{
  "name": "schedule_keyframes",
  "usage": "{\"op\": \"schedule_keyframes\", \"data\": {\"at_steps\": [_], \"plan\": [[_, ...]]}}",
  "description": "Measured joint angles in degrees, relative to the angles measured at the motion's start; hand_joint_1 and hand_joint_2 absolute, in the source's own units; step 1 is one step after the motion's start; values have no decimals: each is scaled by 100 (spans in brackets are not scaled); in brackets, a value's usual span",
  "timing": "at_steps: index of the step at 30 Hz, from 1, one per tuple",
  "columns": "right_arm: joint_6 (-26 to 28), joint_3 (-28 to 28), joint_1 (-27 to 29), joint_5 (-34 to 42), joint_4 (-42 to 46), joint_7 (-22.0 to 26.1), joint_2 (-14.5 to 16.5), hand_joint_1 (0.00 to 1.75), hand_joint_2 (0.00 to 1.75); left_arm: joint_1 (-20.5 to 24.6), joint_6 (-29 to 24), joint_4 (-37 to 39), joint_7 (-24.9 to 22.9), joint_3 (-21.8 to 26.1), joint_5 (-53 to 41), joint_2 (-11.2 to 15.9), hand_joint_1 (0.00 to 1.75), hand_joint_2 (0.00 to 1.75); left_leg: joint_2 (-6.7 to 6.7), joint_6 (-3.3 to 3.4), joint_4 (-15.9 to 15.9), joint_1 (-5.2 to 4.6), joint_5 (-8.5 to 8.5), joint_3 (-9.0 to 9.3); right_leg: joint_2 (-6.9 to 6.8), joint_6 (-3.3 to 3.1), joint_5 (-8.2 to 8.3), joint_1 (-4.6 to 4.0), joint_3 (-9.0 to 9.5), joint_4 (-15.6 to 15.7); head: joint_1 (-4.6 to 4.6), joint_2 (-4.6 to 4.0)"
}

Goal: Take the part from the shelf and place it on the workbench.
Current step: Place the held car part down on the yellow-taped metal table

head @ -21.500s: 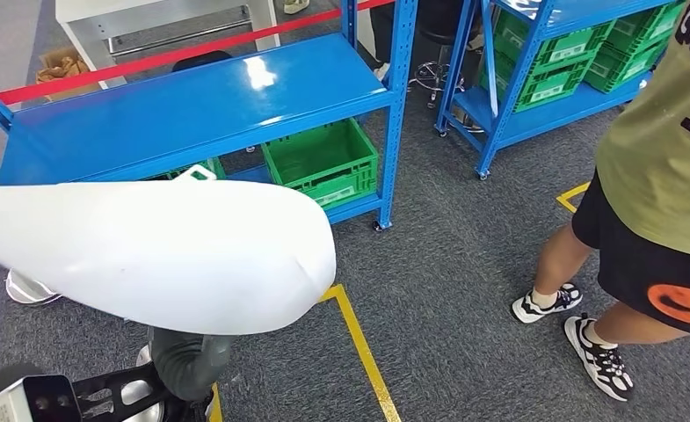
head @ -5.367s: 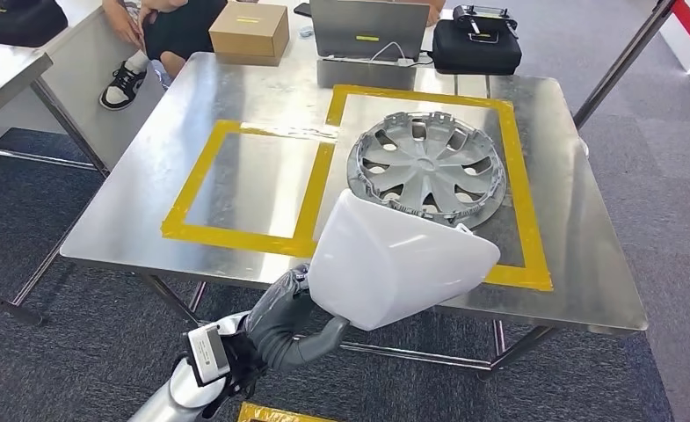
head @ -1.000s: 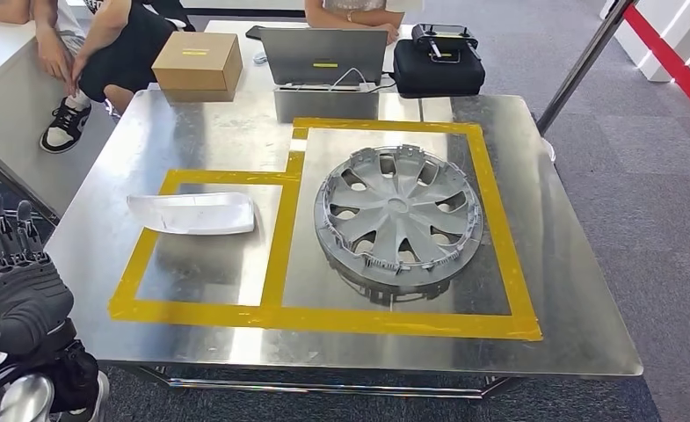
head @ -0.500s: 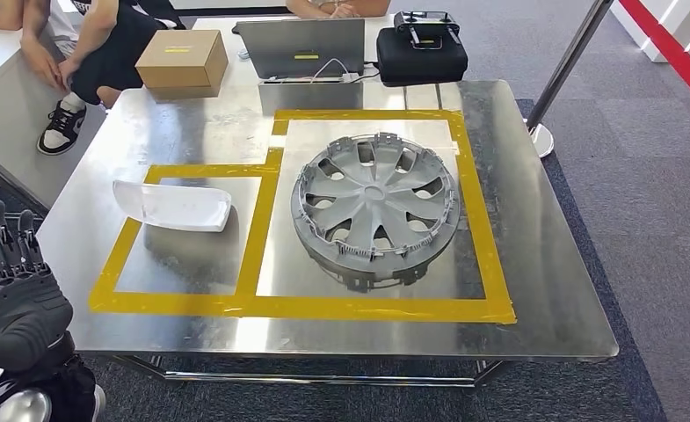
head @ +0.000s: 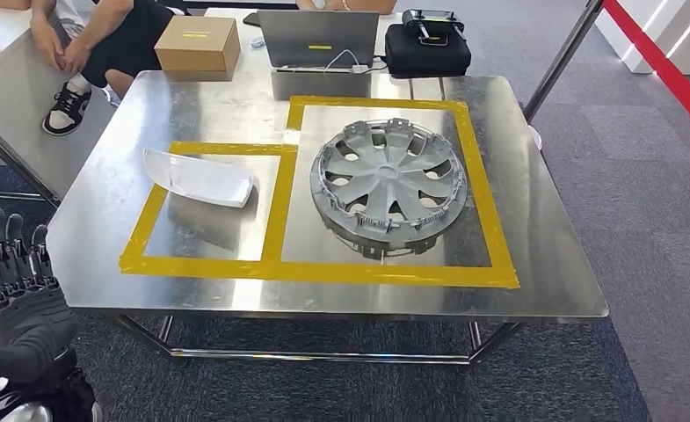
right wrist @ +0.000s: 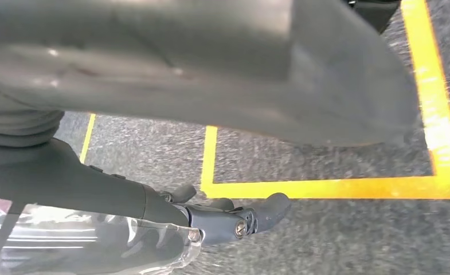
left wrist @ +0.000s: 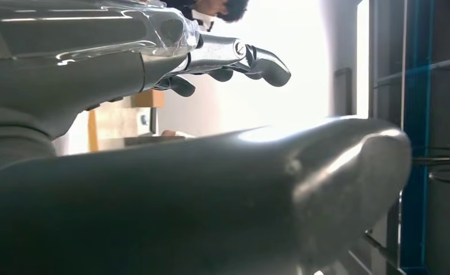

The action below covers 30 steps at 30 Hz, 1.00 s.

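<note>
White part (head: 199, 178) lies on the workbench (head: 112, 167); left robot hand (head: 13, 286) spread, right robot hand (right wrist: 222, 215) seemingly empty.

Dark grey many-fingered left hand (head: 11, 290) with ribbed segmented fingers, thick smooth grey thumb, clear glossy plastic cover over the wrist, matching dark right hand (right wrist: 211, 217) with a small round screw

I see a brushed, reflective steel workbench (head: 534, 237) marked with matt yellow tape (head: 275, 220). On it lie a glossy white plastic shell part (head: 199, 178) and a matt silver-grey plastic hubcap (head: 388, 185). Behind it sits a plain brown cardboard box (head: 197, 44). Below lies rough grey carpet (head: 649, 176).
</note>
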<state>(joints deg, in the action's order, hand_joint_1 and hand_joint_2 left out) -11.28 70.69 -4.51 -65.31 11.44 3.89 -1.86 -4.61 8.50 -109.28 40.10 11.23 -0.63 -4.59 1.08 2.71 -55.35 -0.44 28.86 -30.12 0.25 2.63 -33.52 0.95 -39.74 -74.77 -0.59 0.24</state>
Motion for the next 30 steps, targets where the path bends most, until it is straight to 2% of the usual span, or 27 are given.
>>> {"op": "schedule_keyframes", "data": {"at_steps": [1, 2, 3, 4, 5, 6, 8, 9, 10, 11, 12, 13, 14, 15, 16, 17, 18, 19, 20, 21, 23, 24, 25, 26, 28, 29, 30], "plan": [[-5, 0, -1, 4, 0, -1, 0, 0, 0, -18, 28, 14, 0, 4, -13, 0, 0, 0, 6, -8, -21, -3, -46, -64, -1, -14, 148, -1, 217, 172, -1, 0], [-9, 0, -5, 10, 0, -3, -1, 0, 0, -29, 57, 30, 1, 7, -25, 0, 0, 0, 10, -21, -51, -3, -84, -121, -2, -36, 285, -3, 531, 542, 1, 0], [-10, 0, -12, 17, 1, -4, -4, 0, 0, -33, 86, 48, 1, 9, -36, 1, 0, 0, 14, -39, -86, -11, -113, -180, -4, -59, 335, -10, 871, 1005, -1, 0], [-10, 0, -24, 27, 1, -5, -8, 0, 0, -30, 113, 67, 0, 11, -49, 2, 0, 0, 17, -64, -118, -18, -141, -224, -6, -85, 319, -19, 1144, 1417, -3, 0], [-9, 0, -36, 36, 2, -5, -10, 0, 0, -22, 138, 88, 0, 12, -65, 3, 0, 0, 21, -93, -140, -23, -173, -258, -7, -106, 266, -30, 1311, 1703, -3, 0], [-8, 1, -45, 43, 2, -4, -12, 0, 0, -13, 159, 113, 0, 13, -85, 5, 0, 0, 26, -126, -151, -25, -210, -284, -8, -128, 220, -44, 1366, 1839, -6, 0], [-4, 1, -44, 52, 2, -3, -5, 0, 0, -1, 182, 157, 1, 9, -125, 7, 0, 0, 14, -198, -167, -16, -254, -333, -15, -205, 268, -40, 1291, 1881, -1, 0], [-3, 1, -42, 53, 2, -2, -2, 0, 0, 0, 186, 172, 1, 7, -139, 8, 0, 0, -12, -234, -231, -8, -168, -377, -23, -256, 320, -28, 1236, 1888, -6, 0], [-2, 0, -41, 53, 2, 0, 1, 0, 0, -2, 192, 184, 1, 5, -150, 10, 0, 0, -40, -270, -384, 1, 14, -445, -32, -298, 380, -14, 1169, 1898, -14, 0], [-2, 0, -45, 53, 3, 2, 2, 0, 0, -4, 204, 197, 0, 3, -160, 13, 0, 0, -67, -303, -652, 20, 284, -542, -39, -323, 440, -5, 1097, 1899, -22, 0], [-2, 0, -47, 52, 3, 4, 1, 0, 0, -9, 219, 211, 0, -2, -169, 15, 0, 0, -80, -331, -1008, 35, 564, -647, -40, -334, 502, -4, 1021, 1897, -32, 0], [-2, 0, -48, 52, 4, 7, -1, 0, 0, -17, 233, 228, 1, -10, -177, 17, 0, 0, -82, -352, -1378, 50, 764, -736, -41, -330, 567, -5, 943, 1893, -36, 0], [-2, 0, -48, 49, 4, 11, -2, 0, 0, -27, 249, 244, 1, -20, -186, 19, 0, 0, -82, -364, -1657, 60, 830, -774, -42, -322, 632, -5, 866, 1887, -36, 0], [-2, 0, -48, 45, 4, 18, -3, 0, 0, -35, 261, 255, 1, -31, -199, 21, 0, 0, -82, -369, -1765, 69, 759, -728, -42, -310, 695, -5, 791, 1881, -38, 0], [-2, 0, -48, 41, 4, 24, -4, 0, 0, -38, 271, 263, 1, -39, -215, 22, 0, 0, -82, -367, -1660, 76, 594, -580, -42, -296, 755, -4, 721, 1874, -39, 0], [-3, 0, -49, 35, 4, 32, -4, 0, 0, -39, 278, 266, 1, -49, -232, 24, 0, 0, -82, -361, -1345, 84, 414, -325, -41, -278, 809, -3, 658, 1866, -40, 0], [-4, 0, -50, 30, 5, 40, -7, 0, 0, -36, 284, 266, 0, -61, -252, 25, 0, 0, -89, -352, -883, 88, 313, 10, -38, -253, 859, -9, 607, 1857, -41, 0], [-5, 0, -51, 26, 6, 50, -10, 0, 0, -32, 290, 265, 0, -78, -273, 26, 0, 0, -100, -335, -416, 86, 294, 325, -34, -222, 905, -17, 570, 1849, -38, 0], [-8, 0, -54, 22, 7, 61, -15, 0, 0, -31, 299, 265, 0, -98, -294, 27, 0, 0, -111, -314, -61, 76, 325, 542, -31, -187, 955, -25, 546, 1844, -35, 0], [-10, 0, -57, 20, 8, 72, -22, 0, 0, -29, 314, 266, -1, -115, -318, 29, 0, 0, -122, -285, 137, 60, 370, 646, -30, -148, 1003, -26, 531, 1845, -34, 0], [-14, 0, -58, 21, 8, 86, -33, 0, 0, -28, 344, 275, -2, -149, -351, 32, 0, 0, -109, -184, 176, 41, 329, 571, -30, -72, 1078, -3, 490, 1850, -30, 0], [-15, 0, -55, 21, 8, 91, -39, 0, 0, -23, 355, 286, -6, -167, -366, 35, 0, 0, -94, -119, 169, 39, 272, 506, -29, -42, 1002, 11, 442, 1794, -28, 0], [-15, 0, -50, 22, 8, 97, -45, 0, 0, -21, 362, 300, -12, -191, -381, 38, 0, 0, -78, -56, 171, 42, 203, 431, -28, -19, 813, 17, 368, 1641, -17, 0], [-15, 0, -50, 26, 8, 106, -51, 0, 0, -21, 371, 319, -19, -219, -397, 42, 0, 0, -62, -9, 172, 43, 129, 347, -27, -4, 526, 21, 276, 1375, -8, 0], [-15, 0, -52, 35, 8, 127, -72, 0, 0, -36, 385, 369, -40, -267, -437, 47, 0, 0, -48, 27, 162, 18, -8, 175, -27, 15, -42, 14, 95, 624, 6, 0], [-15, 0, -54, 43, 8, 139, -81, 0, 0, -50, 390, 411, -58, -285, -457, 48, 0, 0, -40, 32, 147, 3, -74, 92, -27, 13, -152, 10, 64, 301, 5, 0], [-15, 0, -54, 49, 8, 146, -89, 0, 0, -66, 393, 462, -83, -302, -488, 50, 0, 0, -33, 34, 124, -10, -136, 3, -27, 1, -117, 6, 111, 129, 4, 0]]}}
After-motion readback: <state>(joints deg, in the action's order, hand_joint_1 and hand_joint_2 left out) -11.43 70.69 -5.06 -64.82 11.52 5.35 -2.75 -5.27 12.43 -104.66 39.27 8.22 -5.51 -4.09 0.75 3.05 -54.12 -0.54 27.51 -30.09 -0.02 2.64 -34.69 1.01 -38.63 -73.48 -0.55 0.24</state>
